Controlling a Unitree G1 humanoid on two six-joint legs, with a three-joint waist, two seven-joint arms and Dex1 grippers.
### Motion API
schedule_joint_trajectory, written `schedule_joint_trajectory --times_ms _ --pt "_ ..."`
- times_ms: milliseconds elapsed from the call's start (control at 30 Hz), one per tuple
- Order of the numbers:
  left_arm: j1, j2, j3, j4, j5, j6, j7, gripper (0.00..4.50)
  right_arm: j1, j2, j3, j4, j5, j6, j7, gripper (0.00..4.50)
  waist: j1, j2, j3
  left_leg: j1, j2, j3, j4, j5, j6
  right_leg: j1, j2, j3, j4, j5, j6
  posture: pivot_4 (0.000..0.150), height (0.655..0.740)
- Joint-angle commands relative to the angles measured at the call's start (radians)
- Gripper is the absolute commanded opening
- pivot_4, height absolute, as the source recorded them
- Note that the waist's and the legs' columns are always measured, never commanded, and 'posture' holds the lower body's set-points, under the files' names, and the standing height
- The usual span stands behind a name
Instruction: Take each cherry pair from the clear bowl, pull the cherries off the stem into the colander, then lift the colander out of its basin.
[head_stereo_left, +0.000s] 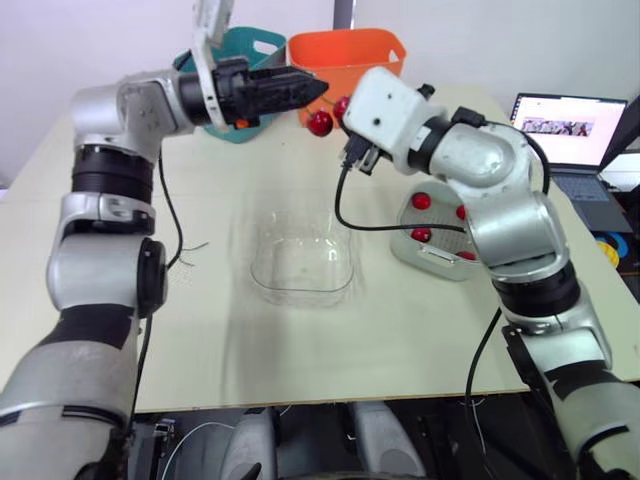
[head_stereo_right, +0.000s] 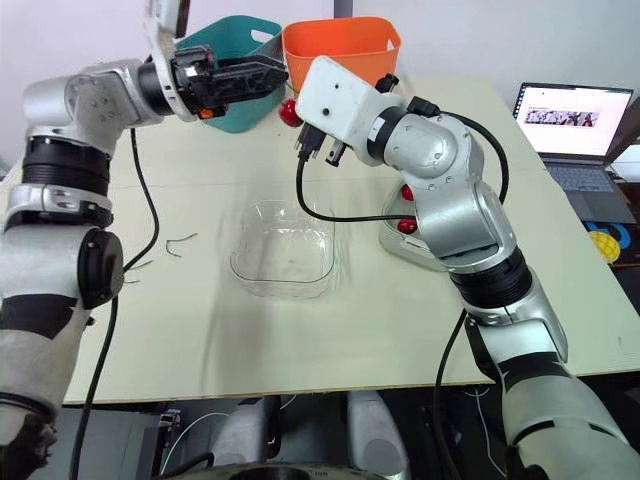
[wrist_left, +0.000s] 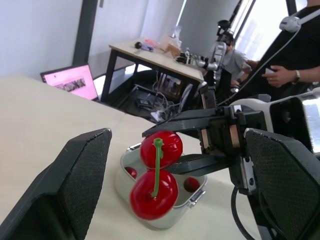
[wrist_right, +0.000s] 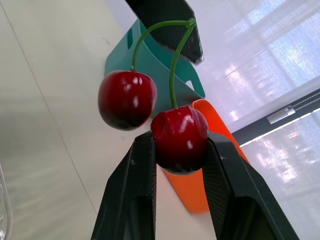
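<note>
Inside colander (head_stereo_left: 402, 241), cherries (head_stereo_left: 421, 201); right pincer (wrist_right: 179, 141) clamps cherry pair (wrist_right: 127, 99).

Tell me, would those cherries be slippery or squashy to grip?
Probably slippery: the cherry pair looks glossy. Likely firm: the clamped cherry looks round in the right pincer. Its thin curved stem looks bendy; the free cherry may swing.

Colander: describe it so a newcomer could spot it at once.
On the table, look on the robot's right, between the clear bowl and the laptop. The colander sits there, partly behind the right arm. Only it is pale grey with loose red cherries inside.
</note>
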Motion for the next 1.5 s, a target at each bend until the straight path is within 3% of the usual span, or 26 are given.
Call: schedule_joint_trajectory --times_ms 33,300,433,733,1033,1100,1133,1267,1400,1500 --pt "-0.046 0.003 0.036 -0.01 -0.001 -0.001 0.008 4.5 -0.011 0.008 -0.023 -0.053 0.004 0.007 -0.004 0.97 -0.001 0.0 0.0 0.0 0.0 0.0 0.0 0.0 0.0 0.0 0.0 0.0 0.0 0.0 0.0 0.15 0.74" --pt "-0.081 -0.02 0.06 0.054 0.007 -0.012 0.021 4.5 -0.006 0.01 -0.016 -0.069 0.002 0.024 -0.004 0.97 0.002 0.0 0.0 0.0 0.0 0.0 0.0 0.0 0.0 0.0 0.0 0.0 0.0 0.0 0.0 0.15 0.74" --pt "-0.08 -0.024 0.053 0.051 0.022 -0.011 0.015 3.33 -0.003 0.008 -0.014 -0.073 -0.001 0.025 -0.003 0.97 0.001 0.0 0.0 0.0 0.0 0.0 0.0 0.0 0.0 0.0 0.0 0.0 0.0 0.0 0.0 0.15 0.74" --pt "-0.057 -0.02 0.041 0.019 0.052 0.011 0.004 0.14 -0.007 0.007 -0.015 -0.065 -0.003 0.021 -0.003 0.97 0.001 0.0 0.0 0.0 0.0 0.0 0.0 0.0 0.0 0.0 0.0 0.0 0.0 0.0 0.0 0.15 0.74" --pt "-0.051 0.009 0.052 0.072 0.083 -0.032 -0.037 0.06 -0.009 0.003 -0.019 -0.06 -0.003 0.019 -0.002 0.97 0.002 0.0 0.0 0.0 0.0 0.0 0.0 0.0 0.0 0.0 0.0 0.0 0.0 0.0 0.0 0.15 0.74" --pt "-0.05 0.01 0.057 0.086 0.089 -0.049 -0.042 0.0 -0.006 0.008 -0.031 -0.065 0.013 0.03 0.002 1.7 0.002 0.0 0.0 0.0 0.0 0.0 0.0 0.0 0.0 0.0 0.0 0.0 0.0 0.0 0.0 0.15 0.74" --pt "-0.051 0.011 0.06 0.093 0.092 -0.057 -0.045 0.0 -0.005 0.008 -0.033 -0.067 0.02 0.037 0.008 1.83 0.001 0.0 0.0 0.0 0.0 0.0 0.0 0.0 0.0 0.0 0.0 0.0 0.0 0.0 0.0 0.15 0.74" --pt "-0.051 0.02 0.063 0.106 0.098 -0.079 -0.057 0.0 0.003 0.003 -0.068 -0.089 0.069 0.096 0.036 3.06 0.001 0.0 0.0 0.0 0.0 0.0 0.0 0.0 0.0 0.0 0.0 0.0 0.0 0.0 0.0 0.15 0.74" --pt "-0.043 0.041 0.057 0.072 0.091 -0.068 -0.079 0.0 -0.012 0.006 -0.218 -0.136 0.251 0.32 0.124 4.43 0.002 0.0 0.0 0.0 0.0 0.0 0.0 0.0 0.0 0.0 0.0 0.0 0.0 0.0 0.0 0.15 0.74" --pt "-0.022 0.057 0.037 0.027 0.094 -0.066 -0.117 0.0 -0.085 0.002 -0.346 -0.119 0.409 0.536 0.181 4.48 0.001 0.0 0.0 0.0 0.0 0.0 0.0 0.0 0.0 0.001 0.0 0.0 0.0 0.0 0.0 0.15 0.74"
